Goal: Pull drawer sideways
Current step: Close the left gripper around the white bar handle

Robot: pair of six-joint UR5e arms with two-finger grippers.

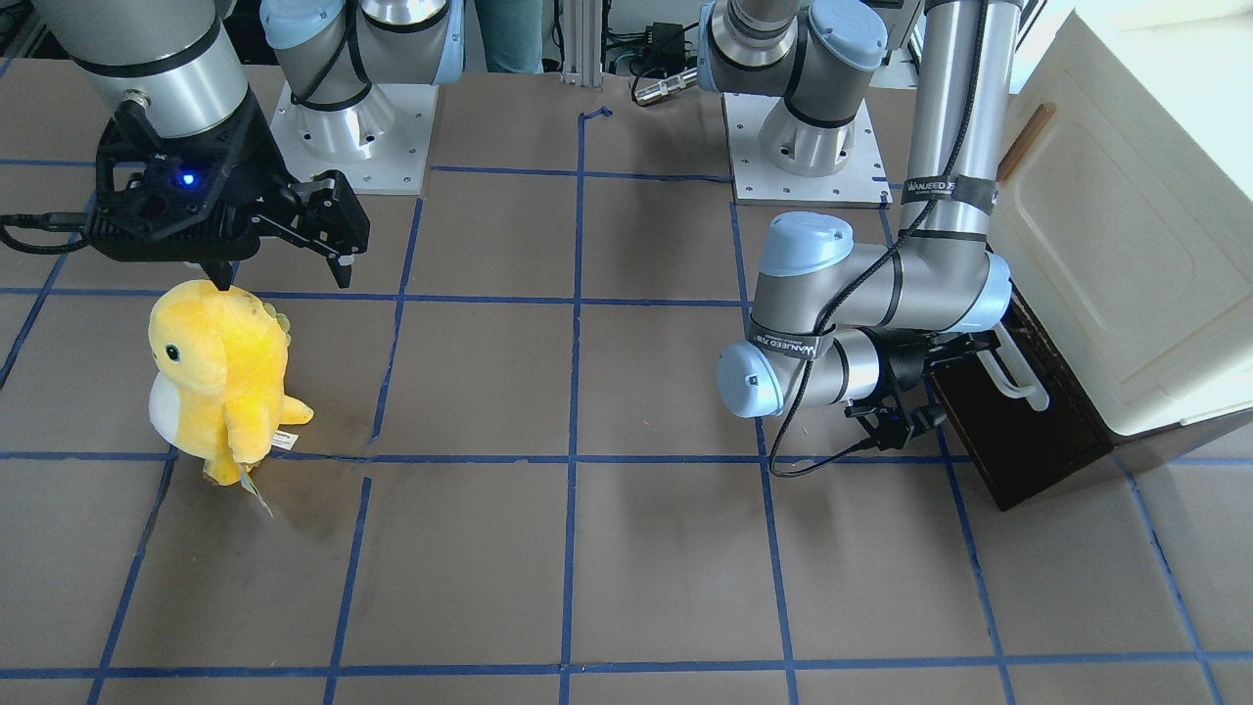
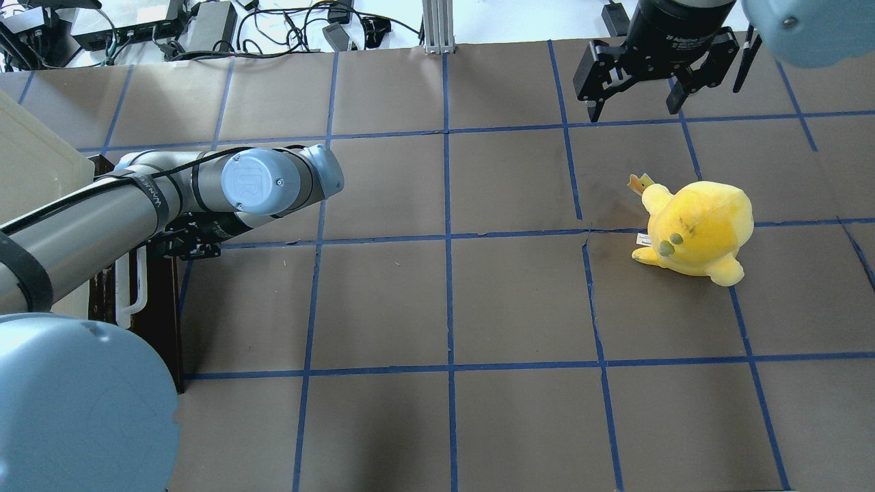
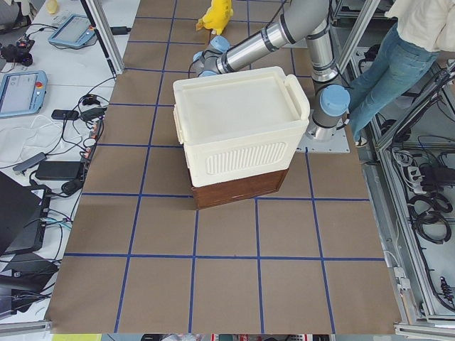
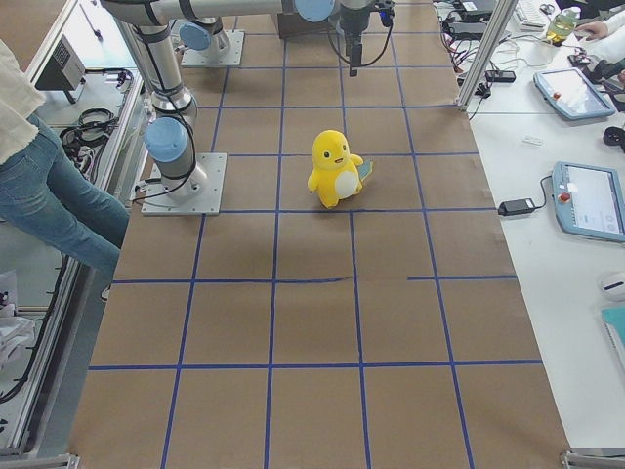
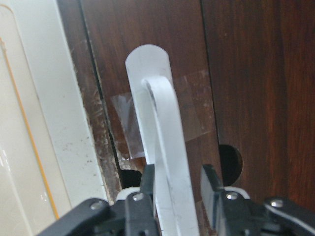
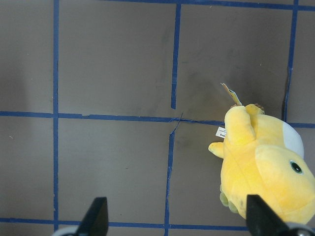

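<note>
The drawer (image 1: 1038, 431) has a dark brown wooden front and sits at the bottom of a cream cabinet (image 1: 1126, 225). It also shows in the overhead view (image 2: 160, 307) and the left wrist view (image 5: 256, 88). Its long white bar handle (image 5: 157, 123) runs between the fingers of my left gripper (image 5: 177, 184), which is still closing around it. One finger touches it and a thin gap shows at the other. From the front, that gripper (image 1: 979, 352) is at the handle (image 1: 1023, 387). My right gripper (image 2: 634, 113) is open and empty, far away above the table.
A yellow plush toy (image 2: 697, 229) stands on the brown table near my right gripper (image 1: 284, 284) and shows in the right wrist view (image 6: 266, 167). The cabinet door has a small brown handle (image 1: 1026, 142). A person (image 3: 391, 64) stands behind the robot's bases.
</note>
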